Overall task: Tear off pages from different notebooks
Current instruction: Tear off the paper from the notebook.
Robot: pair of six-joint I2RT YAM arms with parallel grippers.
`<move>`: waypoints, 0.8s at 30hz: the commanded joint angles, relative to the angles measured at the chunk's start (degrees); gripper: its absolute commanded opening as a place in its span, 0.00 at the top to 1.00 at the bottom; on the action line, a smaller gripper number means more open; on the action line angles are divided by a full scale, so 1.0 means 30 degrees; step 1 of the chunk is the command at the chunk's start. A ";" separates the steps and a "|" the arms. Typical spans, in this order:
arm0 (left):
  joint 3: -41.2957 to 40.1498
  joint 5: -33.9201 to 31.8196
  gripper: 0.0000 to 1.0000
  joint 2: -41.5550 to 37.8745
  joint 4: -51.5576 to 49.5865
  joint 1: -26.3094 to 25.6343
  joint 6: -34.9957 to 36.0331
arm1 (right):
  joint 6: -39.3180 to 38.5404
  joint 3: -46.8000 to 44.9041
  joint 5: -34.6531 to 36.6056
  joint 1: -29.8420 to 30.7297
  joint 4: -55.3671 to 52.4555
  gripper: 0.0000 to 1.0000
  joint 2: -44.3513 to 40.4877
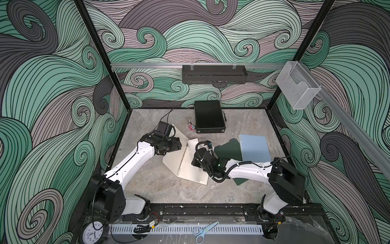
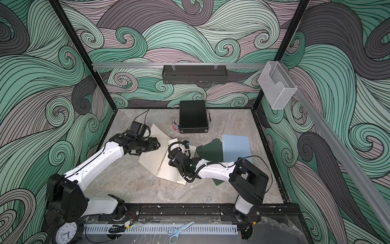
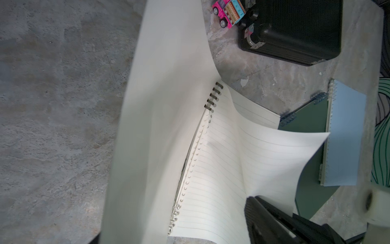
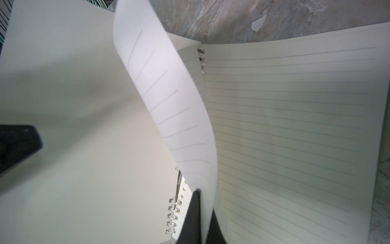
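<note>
The beige notebook (image 1: 190, 166) lies open mid-table, its lined sheets facing up. My right gripper (image 4: 197, 213) is shut on one of its pages (image 4: 168, 95), close to the spiral, and that page curls upward, still hanging on the rings at its far end. My left gripper (image 1: 161, 153) is at the notebook's cover (image 3: 158, 126), which stands raised; its jaws are hidden. Only one black finger (image 4: 16, 145) shows against the cover. The dark green notebook (image 1: 229, 151) and the light blue notebook (image 1: 255, 147) lie closed just right of the right wrist, overlapping.
A black hard case (image 1: 209, 119) sits at the back of the table, with a small pink toy car (image 1: 191, 127) to its left. Scissors (image 1: 205, 231) and a clock (image 1: 92, 233) lie in front of the arm bases. Patterned walls close three sides.
</note>
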 commanded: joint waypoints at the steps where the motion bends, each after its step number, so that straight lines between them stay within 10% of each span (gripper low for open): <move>1: 0.0620 -0.0413 0.27 0.0672 -0.0595 0.0133 0.0678 | -0.0168 -0.0042 -0.0305 0.0110 -0.0103 1.00 0.0346; 13: 0.1181 0.0202 0.61 0.1719 -0.0413 0.0166 0.0920 | -0.0080 -0.0146 -0.0290 0.0107 -0.0049 1.00 0.0441; 24: 0.1749 0.0188 0.38 0.0197 -0.1491 0.0163 0.0542 | -0.0177 -0.0121 -0.0387 0.0142 0.0063 1.00 0.0497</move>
